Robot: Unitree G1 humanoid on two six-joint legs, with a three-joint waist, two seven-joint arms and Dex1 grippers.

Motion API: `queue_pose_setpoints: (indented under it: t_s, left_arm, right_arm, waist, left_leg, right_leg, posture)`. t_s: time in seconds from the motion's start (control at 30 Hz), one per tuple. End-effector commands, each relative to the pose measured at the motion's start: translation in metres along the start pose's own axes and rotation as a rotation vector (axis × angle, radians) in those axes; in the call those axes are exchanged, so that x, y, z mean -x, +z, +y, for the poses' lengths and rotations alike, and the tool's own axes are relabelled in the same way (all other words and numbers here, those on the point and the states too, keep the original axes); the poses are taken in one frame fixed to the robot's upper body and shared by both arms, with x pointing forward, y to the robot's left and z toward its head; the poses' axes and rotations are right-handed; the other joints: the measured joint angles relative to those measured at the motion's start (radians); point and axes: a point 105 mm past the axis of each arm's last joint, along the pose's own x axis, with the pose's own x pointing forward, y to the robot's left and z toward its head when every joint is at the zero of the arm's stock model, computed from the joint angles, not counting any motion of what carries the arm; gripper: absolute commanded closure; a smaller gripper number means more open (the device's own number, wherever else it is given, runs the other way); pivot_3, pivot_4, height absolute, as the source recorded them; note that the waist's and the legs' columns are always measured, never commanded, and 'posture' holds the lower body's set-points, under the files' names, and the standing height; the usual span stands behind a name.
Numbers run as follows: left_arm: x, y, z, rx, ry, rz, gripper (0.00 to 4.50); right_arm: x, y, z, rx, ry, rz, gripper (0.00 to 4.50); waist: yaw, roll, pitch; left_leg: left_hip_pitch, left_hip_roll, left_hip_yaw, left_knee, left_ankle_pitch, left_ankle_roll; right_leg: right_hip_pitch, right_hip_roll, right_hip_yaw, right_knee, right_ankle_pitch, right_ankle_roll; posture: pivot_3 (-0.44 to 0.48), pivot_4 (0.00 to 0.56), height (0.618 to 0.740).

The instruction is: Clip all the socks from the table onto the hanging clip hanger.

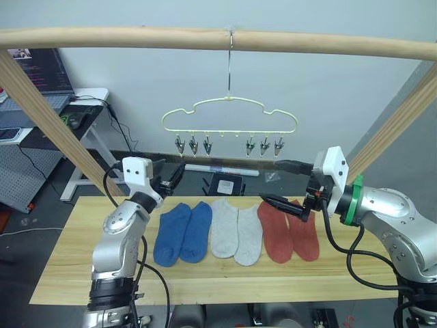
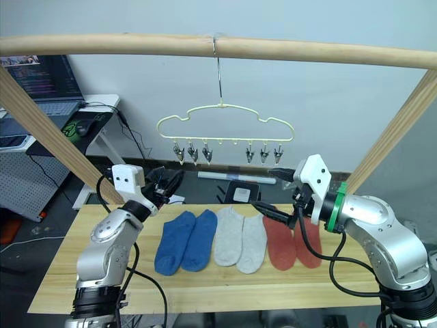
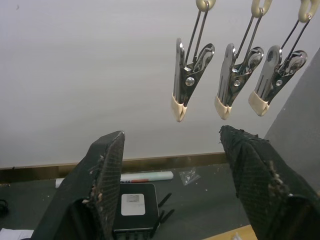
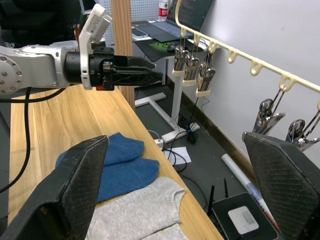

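Observation:
Six socks lie side by side on the table [image 1: 82, 253]: two blue socks [image 1: 181, 232], two grey socks [image 1: 235, 236] and two red socks [image 1: 290, 236]. Above them hangs the pale yellow clip hanger [image 1: 229, 113], with three silver clips [image 1: 193, 145] on its left and three more clips [image 1: 263, 145] on its right, all empty. My left gripper [image 1: 176, 175] is open in the air just below the left clips [image 3: 187, 80], behind the blue socks. My right gripper [image 1: 271, 182] is open wide above the far end of the red socks, holding nothing.
A horizontal wooden pole [image 1: 136, 37] carries the hanger's hook, and slanted poles [image 1: 54, 130] [image 1: 396, 123] stand at both ends of the table. Behind the table, a black box [image 1: 227, 184] and a white tube [image 1: 218, 167] lie on the floor. A desk with a laptop [image 1: 41, 89] is at the back left.

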Motion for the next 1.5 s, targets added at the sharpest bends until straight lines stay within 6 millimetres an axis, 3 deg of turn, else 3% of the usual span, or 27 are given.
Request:
queue_pose_setpoints:
  t_s: [0.03,0.3,0.63,1.23,1.5]
  left_arm:
    - [-0.009,0.015,-0.004,-0.037,0.002,-0.060,1.18]
    - [-0.023,0.023,-0.005,-0.032,0.004,-0.085,1.18]
    - [-0.033,0.034,0.001,-0.054,0.047,-0.125,1.18]
    - [-0.045,0.048,-0.015,-0.084,-0.006,-0.161,1.18]
    - [-0.047,0.050,-0.011,-0.142,0.043,-0.159,1.18]
  right_arm:
    - [0.002,0.015,0.005,0.040,0.009,-0.038,0.00]
    - [0.001,0.023,0.004,0.052,0.009,-0.055,0.00]
    - [0.001,0.022,0.003,0.054,0.004,-0.057,0.00]
    - [0.000,0.024,0.003,0.060,0.006,-0.060,0.00]
    - [-0.002,0.024,0.002,0.057,0.011,-0.060,0.00]
  waist:
    - [-0.001,-0.001,0.005]
    - [-0.015,0.001,0.014]
    - [-0.021,0.001,0.018]
    - [-0.022,0.001,0.019]
    - [-0.022,0.001,0.019]
  left_leg:
    - [0.000,0.000,0.000,0.000,0.000,0.000]
    - [-0.012,0.000,-0.010,0.010,0.000,0.001]
    - [-0.013,-0.001,-0.015,0.010,0.000,0.001]
    - [-0.014,-0.001,-0.017,0.010,0.000,0.001]
    - [-0.014,-0.001,-0.017,0.009,0.000,0.001]
  right_leg:
    - [0.000,0.000,0.000,0.000,0.000,0.000]
    - [-0.004,0.000,-0.005,0.000,0.001,0.002]
    - [-0.004,0.000,-0.006,-0.001,0.002,0.003]
    - [-0.004,0.000,-0.007,-0.001,-0.001,0.006]
    - [-0.004,0.000,-0.007,-0.001,-0.001,0.006]
  posture:
    - [-0.119,0.223,0.735]
    - [-0.130,0.226,0.735]
    - [-0.132,0.221,0.735]
    - [-0.136,0.209,0.735]
    - [-0.129,0.210,0.735]
